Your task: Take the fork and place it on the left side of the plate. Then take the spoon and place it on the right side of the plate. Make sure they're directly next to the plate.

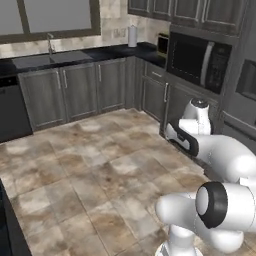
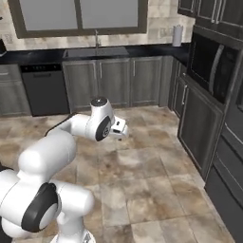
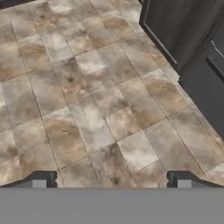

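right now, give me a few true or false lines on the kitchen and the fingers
1. The fingers stand wide apart with nothing between them. True.
2. The hand view looks down on a tiled floor. True.
3. The microwave door hangs open. False: it is shut.
4. A paper towel roll stands on the dark counter. True.
5. The hand hovers over the sink. False: it hangs over the floor, well short of the counter.
6. The fingers hold a fork. False: they hold nothing.
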